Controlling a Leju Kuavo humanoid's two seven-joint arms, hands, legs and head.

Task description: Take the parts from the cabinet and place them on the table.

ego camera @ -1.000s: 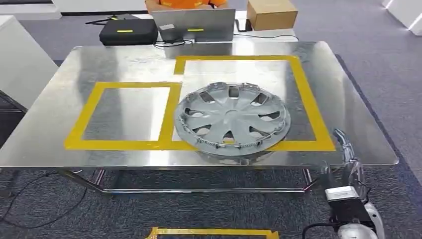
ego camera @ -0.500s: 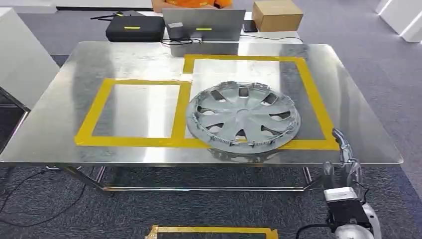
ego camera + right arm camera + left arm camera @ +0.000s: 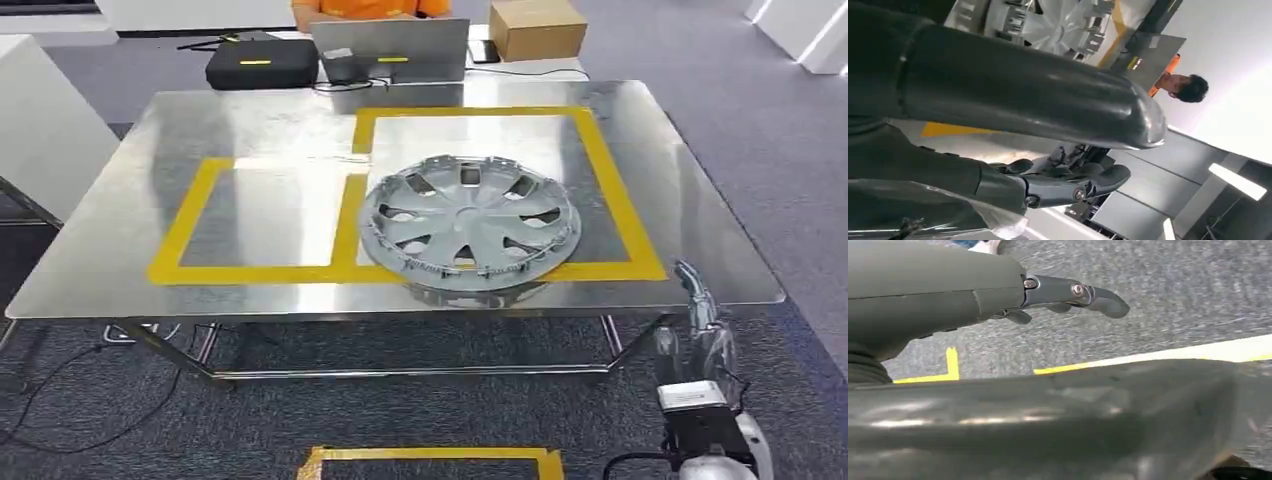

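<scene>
On the steel table (image 3: pixel 250 120) lay a hubcap (image 3: pixel 470 225); the right hand (image 3: pixel 697 325) hung empty, fingers apart; the left hand (image 3: pixel 1068 295) likewise.

Beyond the far edge of my table (image 3: pixel 120 270), on a white surface: black case (image 3: pixel 262 62) with a yellow stripe toward the far left corner, grey laptop (image 3: pixel 390 48) near the middle, brown cardboard box (image 3: pixel 537 27) toward the far right. A person in orange (image 3: pixel 365 8) sits behind the laptop. Yellow tape (image 3: pixel 345 228) marks two adjoining rectangles on the tabletop. Grey carpet (image 3: pixel 420 410) under me, a yellow tape outline (image 3: pixel 430 458) on it. White cabinet (image 3: pixel 40 120) off the left edge. Black cable (image 3: pixel 60 400) on the carpet.
</scene>
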